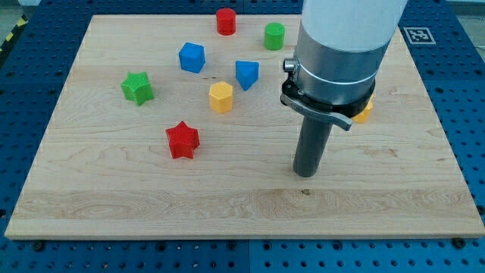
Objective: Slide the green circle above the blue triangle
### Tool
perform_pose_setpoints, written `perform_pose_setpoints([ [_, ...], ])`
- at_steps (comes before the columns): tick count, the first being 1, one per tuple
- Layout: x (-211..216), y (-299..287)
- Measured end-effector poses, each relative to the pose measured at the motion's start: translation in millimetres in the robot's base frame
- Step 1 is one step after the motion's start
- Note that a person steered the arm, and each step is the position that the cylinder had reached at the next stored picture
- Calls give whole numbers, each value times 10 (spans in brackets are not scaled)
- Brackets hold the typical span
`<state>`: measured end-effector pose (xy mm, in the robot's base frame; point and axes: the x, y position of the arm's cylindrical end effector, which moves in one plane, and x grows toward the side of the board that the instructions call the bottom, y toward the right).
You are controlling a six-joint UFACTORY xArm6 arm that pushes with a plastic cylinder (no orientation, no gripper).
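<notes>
The green circle [274, 36] is a short green cylinder near the view's top, right of centre. The blue triangle [247, 74] sits below it and a little to the left, with a gap between them. My tip [305, 174] rests on the board well below and to the right of both blocks, touching none. The arm's grey body hides the board to the right of the green circle.
A red cylinder [226, 21] is at the top. A blue block [192, 58], a yellow hexagon [220, 97], a green star [137, 88] and a red star [182, 140] lie left of my tip. A yellow block [365, 112] is partly hidden behind the arm. The wooden board [114, 205] lies on a blue pegboard.
</notes>
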<state>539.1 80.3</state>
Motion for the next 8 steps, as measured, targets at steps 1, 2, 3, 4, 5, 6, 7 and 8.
perform_pose_setpoints([
  [1,-52,78],
  [2,-56,111],
  [3,-149,115],
  [4,-423,-27],
  [5,-464,-73],
  [6,-464,-73],
  [7,-474,-6],
  [8,-523,26],
])
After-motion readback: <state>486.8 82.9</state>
